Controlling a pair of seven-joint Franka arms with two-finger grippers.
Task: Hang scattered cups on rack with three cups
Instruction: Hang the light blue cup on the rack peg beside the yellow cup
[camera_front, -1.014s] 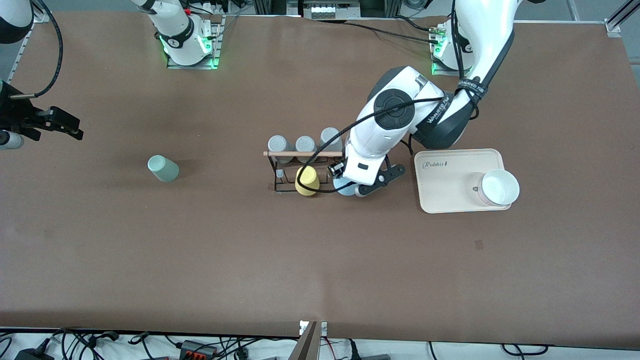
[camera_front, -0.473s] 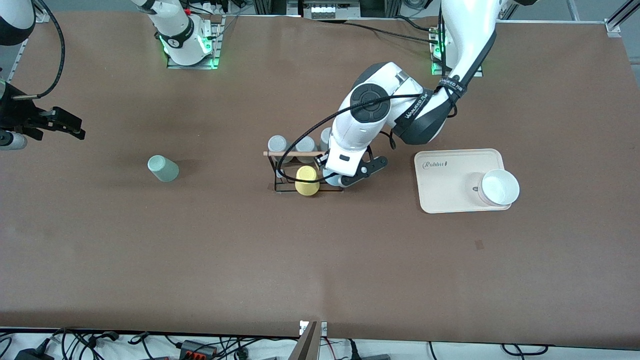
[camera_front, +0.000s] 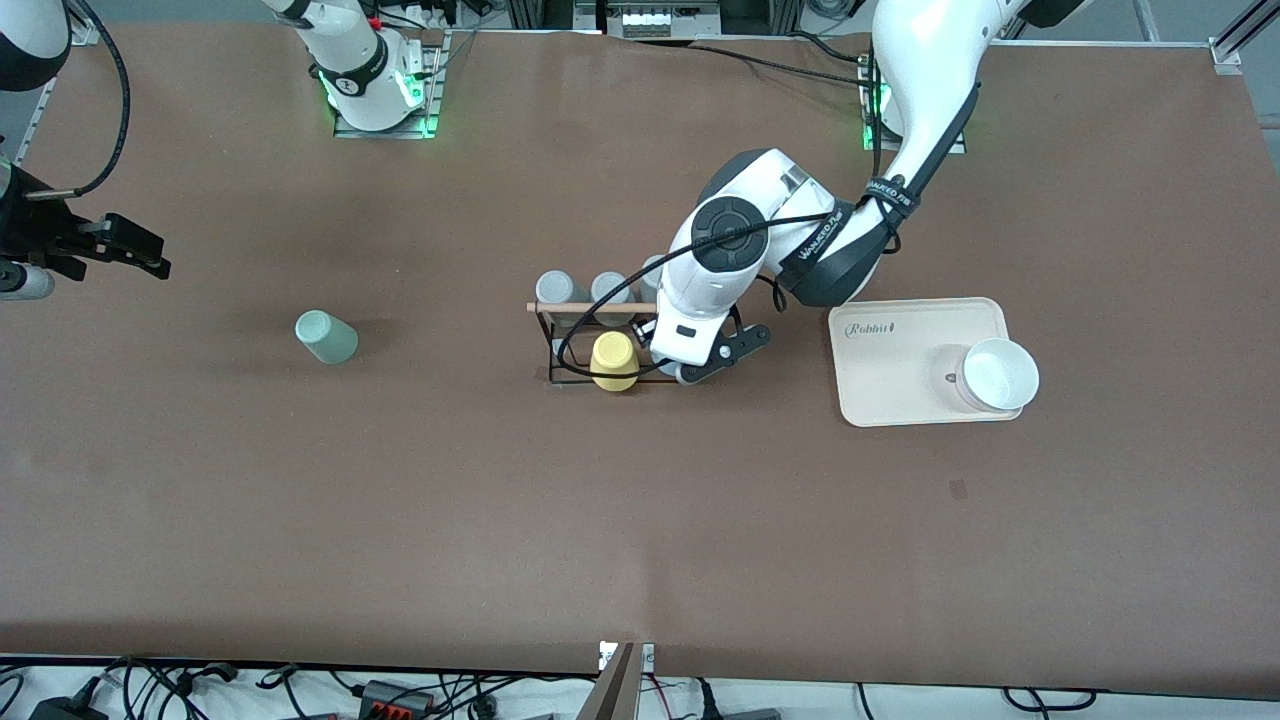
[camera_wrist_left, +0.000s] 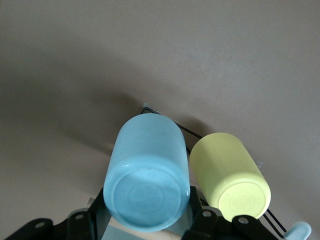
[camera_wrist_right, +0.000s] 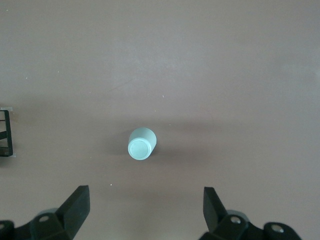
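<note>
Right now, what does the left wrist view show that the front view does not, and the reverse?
Only the left wrist view: the light blue cup, upside down in the left gripper, beside the yellow cup.

Only the front view: the mint green cup toward the right arm's end, three grey cups on the rack, the beige tray with a white cup, and the waiting, open right gripper.

Both: the yellow cup on the rack, brown table.
</note>
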